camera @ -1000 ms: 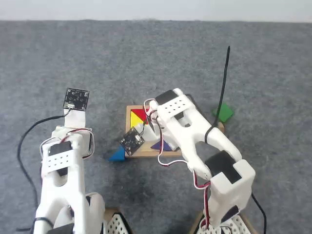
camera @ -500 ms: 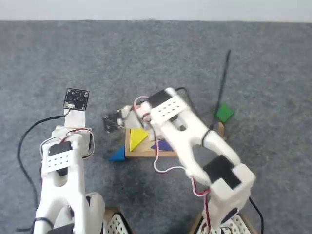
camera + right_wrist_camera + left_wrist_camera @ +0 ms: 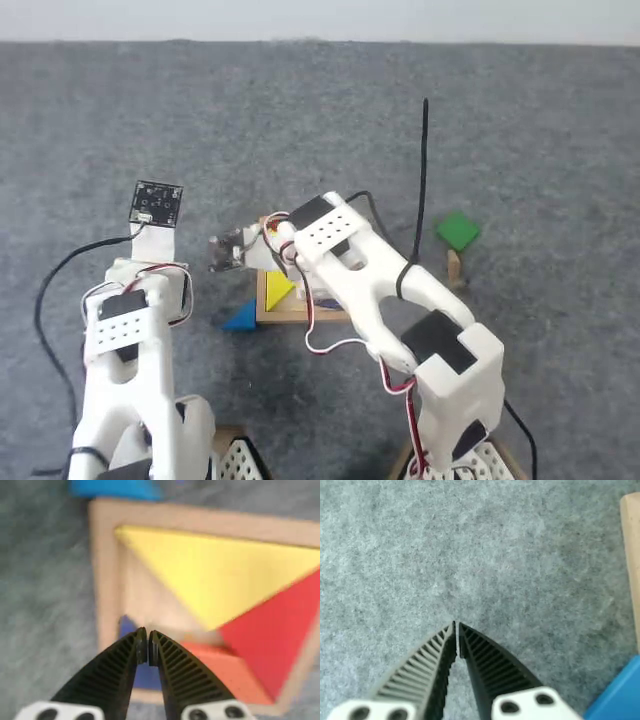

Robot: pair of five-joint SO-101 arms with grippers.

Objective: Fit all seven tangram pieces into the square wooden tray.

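1. In the past second the right arm has swung a little to the left, its gripper still over the tray. The left arm has kept still, left of the tray.
2. The right gripper is closed tip to tip with nothing between its fingers. It hangs over the tray just inside the rim, not far from the near-right corner. Whether the tips touch anything below I cannot tell.
3. The left gripper is closed too and empty, above bare table near the tray's left edge.
4. Inside the tray, the yellow triangle lies along the left edge with a red piece against it. An orange piece sits beside the red, and a violet piece lies under the right gripper's tips.
5. Outside it, the blue triangle lies on the table just off the tray's near-left corner. The green square lies well off the tray's right edge. Both are where they lay a second ago.
6. So no piece was carried in this swing. At least two pieces are left to place. The empty right gripper now stands across the tray from the blue triangle, which is likely the next pick.
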